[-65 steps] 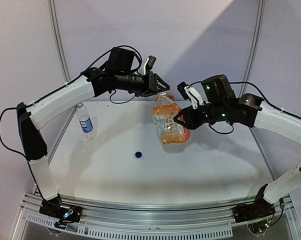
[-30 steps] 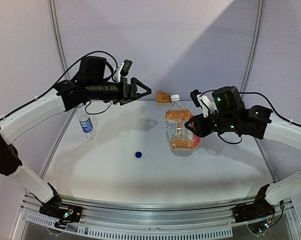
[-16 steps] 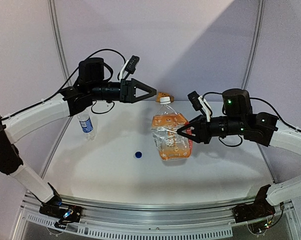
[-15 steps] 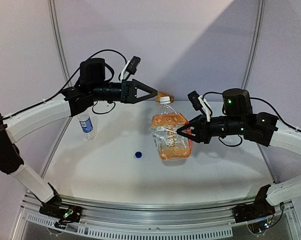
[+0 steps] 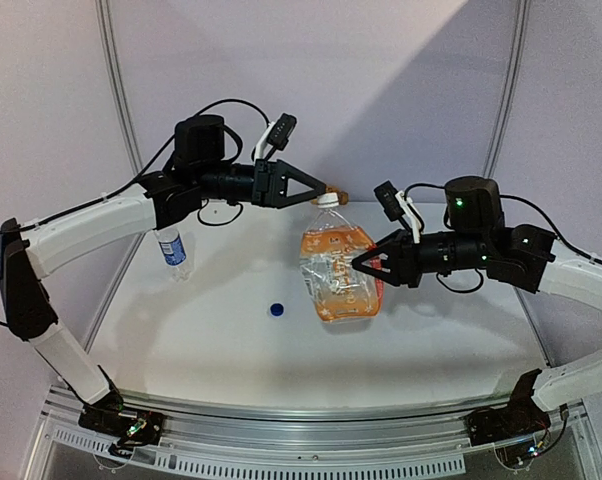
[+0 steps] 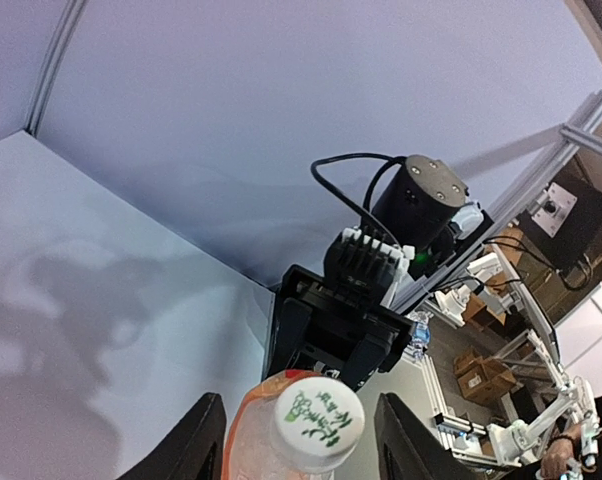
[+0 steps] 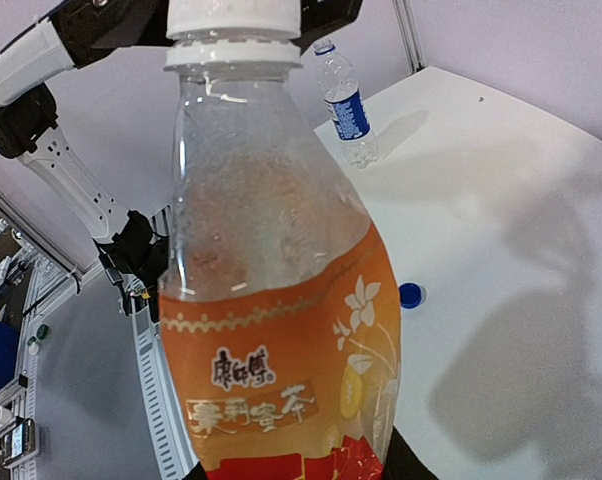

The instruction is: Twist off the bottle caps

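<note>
My right gripper (image 5: pixel 366 262) is shut on the lower body of the orange bottle (image 5: pixel 336 265) and holds it upright above the table; the bottle fills the right wrist view (image 7: pixel 271 300). Its white cap (image 5: pixel 328 200) sits on the neck. My left gripper (image 5: pixel 319 192) is open, level with the cap. In the left wrist view the cap (image 6: pixel 318 420) lies between my two fingers (image 6: pixel 196 440) with a gap on each side. The dark blue cap (image 5: pixel 277 309) lies loose on the table. The slim water bottle (image 5: pixel 168 245) stands at the back left.
The white table (image 5: pixel 211 340) meets purple walls at the back and sides. A metal rail (image 5: pixel 301 455) with both arm bases runs along the near edge. A small brown object (image 5: pixel 339 195) sits behind the white cap.
My left gripper, which had drawn back to the left, has moved right again until its open fingers flank the white cap. The right gripper shifted the orange bottle left towards it.
</note>
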`<state>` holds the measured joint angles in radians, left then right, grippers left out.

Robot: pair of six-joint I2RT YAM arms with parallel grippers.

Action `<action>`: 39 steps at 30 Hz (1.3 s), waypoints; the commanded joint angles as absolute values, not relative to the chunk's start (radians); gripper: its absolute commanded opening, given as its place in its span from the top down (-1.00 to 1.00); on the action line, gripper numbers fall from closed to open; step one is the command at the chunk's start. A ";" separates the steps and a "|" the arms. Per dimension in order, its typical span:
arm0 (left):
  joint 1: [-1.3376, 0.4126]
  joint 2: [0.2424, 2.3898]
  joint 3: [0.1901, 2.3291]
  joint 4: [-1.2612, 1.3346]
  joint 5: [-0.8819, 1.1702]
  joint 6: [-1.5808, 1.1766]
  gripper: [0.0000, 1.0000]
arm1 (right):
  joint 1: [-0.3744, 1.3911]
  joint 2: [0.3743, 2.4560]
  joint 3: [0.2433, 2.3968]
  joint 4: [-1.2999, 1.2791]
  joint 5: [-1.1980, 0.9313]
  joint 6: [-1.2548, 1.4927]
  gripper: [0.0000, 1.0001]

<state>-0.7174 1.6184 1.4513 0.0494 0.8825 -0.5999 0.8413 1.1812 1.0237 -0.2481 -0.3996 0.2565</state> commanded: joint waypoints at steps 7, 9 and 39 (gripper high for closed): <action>-0.736 1.673 1.517 0.024 0.937 -0.574 -0.07 | 0.840 1.211 1.067 -0.233 -0.411 0.258 1.00; -0.736 1.676 1.519 0.014 0.938 -0.571 -0.04 | 0.840 1.214 1.070 -0.233 -0.413 0.259 1.00; -0.810 1.871 1.869 -0.609 0.318 -0.796 0.98 | 0.850 1.518 1.467 -0.539 0.171 0.319 1.00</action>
